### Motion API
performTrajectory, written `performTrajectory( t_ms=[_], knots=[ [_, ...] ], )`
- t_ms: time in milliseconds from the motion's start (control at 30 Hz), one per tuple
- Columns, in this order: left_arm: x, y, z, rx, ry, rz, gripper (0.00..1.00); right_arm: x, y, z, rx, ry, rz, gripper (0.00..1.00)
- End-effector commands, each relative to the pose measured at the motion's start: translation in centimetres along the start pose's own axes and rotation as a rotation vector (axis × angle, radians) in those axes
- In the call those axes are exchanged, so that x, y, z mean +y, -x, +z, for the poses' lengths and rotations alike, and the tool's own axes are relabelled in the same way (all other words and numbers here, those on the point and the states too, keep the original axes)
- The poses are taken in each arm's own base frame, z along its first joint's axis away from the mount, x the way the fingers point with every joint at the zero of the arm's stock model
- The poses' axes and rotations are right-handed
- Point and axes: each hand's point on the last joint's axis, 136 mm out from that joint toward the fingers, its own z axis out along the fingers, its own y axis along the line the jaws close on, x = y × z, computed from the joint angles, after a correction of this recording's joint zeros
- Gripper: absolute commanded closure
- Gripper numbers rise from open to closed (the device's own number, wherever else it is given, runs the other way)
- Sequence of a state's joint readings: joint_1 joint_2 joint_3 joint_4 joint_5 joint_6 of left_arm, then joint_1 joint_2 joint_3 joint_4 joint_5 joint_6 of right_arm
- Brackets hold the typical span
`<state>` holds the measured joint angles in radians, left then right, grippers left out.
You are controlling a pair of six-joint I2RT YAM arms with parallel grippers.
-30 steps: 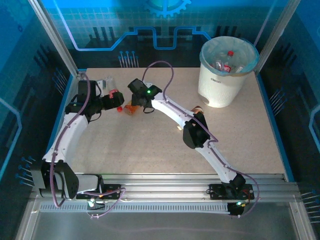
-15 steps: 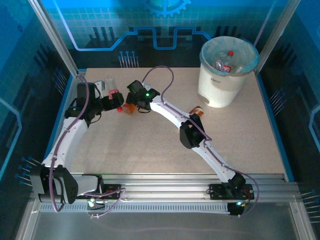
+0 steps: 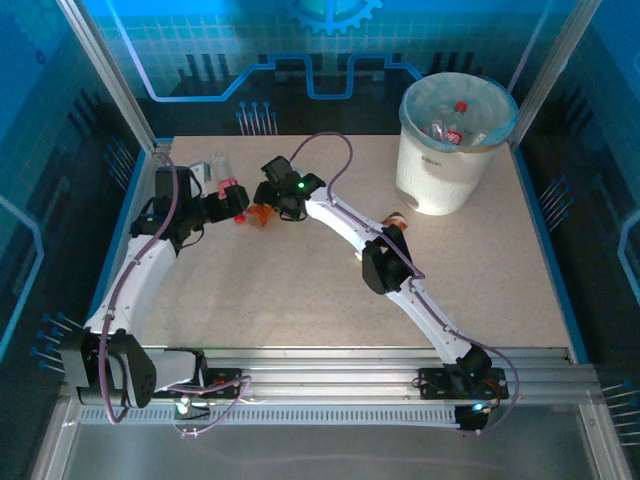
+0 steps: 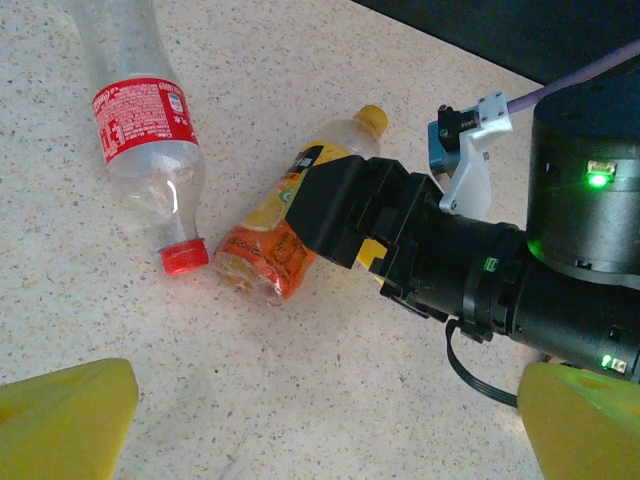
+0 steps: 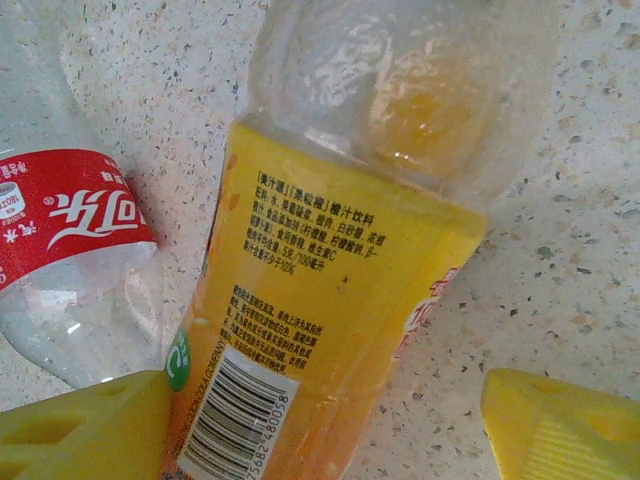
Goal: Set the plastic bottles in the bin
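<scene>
Two bottles lie side by side near the far edge of the tabletop (image 3: 300, 300), toward its left corner, and the one I am after is the orange juice bottle (image 5: 330, 300), on its side with its yellow label up. Just beside it, cap end close to the juice bottle's base, lies a clear Coca-Cola bottle (image 4: 140, 120) with a red label and red cap. My right gripper (image 5: 325, 435) is down over the juice bottle with one yellow finger on each side of the body. The jaws are parted and nothing is clamped yet: bare table shows between one finger and the label, while the other sits right at the bottle's edge, next to the cola bottle. My left gripper (image 4: 320, 420) hangs spread wide and empty just short of the pair. The bin (image 3: 435, 165) stands in the far right corner, with several bottles (image 3: 450, 125) already inside, and what looks like a small brown bottle (image 3: 397, 216) lies near its foot, partly behind my right forearm. To do this well I should squeeze across the labelled middle, where the body looks firmest. I should also keep that near finger from catching the cola bottle, and lift straight up before swinging toward the bin.
</scene>
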<state>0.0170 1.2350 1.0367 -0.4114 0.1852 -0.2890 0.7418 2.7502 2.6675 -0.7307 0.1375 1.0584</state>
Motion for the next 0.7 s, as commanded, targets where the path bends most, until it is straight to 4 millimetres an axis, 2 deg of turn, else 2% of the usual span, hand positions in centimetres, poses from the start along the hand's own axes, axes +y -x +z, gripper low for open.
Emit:
performTrajectory(
  t_ms=[0, 133, 233, 400, 533, 633, 667],
  knots=[
    [-0.4, -0.1, -0.1, -0.007, -0.033, 0.000, 0.01, -5.4, -1.9, 3.5, 0.087, -0.122, 0.043, 0.19],
    [-0.5, 0.0, 0.0, -0.007, -0.036, -0.004, 0.01, -4.7, -1.5, 5.0, 0.112, -0.035, 0.103, 0.19],
    [-0.4, -0.1, 0.1, -0.003, -0.034, -0.002, 0.01, -4.7, -1.4, 5.5, 0.097, -0.035, 0.101, 0.20],
    [-0.3, -0.3, 0.3, 0.003, -0.033, -0.003, 0.01, -5.6, -1.5, 5.7, 0.107, -0.059, 0.100, 0.24],
    [-0.3, -0.2, 0.3, 0.003, -0.032, -0.001, 0.01, -5.0, -0.8, 3.5, 0.114, -0.068, 0.047, 0.37],
    [-0.1, -0.2, 0.3, 0.001, -0.024, 0.001, 0.01, -2.6, 0.5, 0.0, 0.077, -0.032, -0.044, 0.43],
    [-0.1, -0.2, 0.2, -0.001, -0.021, 0.003, 0.01, -1.5, 1.2, -1.8, 0.057, -0.013, -0.081, 0.45]
  ],
)
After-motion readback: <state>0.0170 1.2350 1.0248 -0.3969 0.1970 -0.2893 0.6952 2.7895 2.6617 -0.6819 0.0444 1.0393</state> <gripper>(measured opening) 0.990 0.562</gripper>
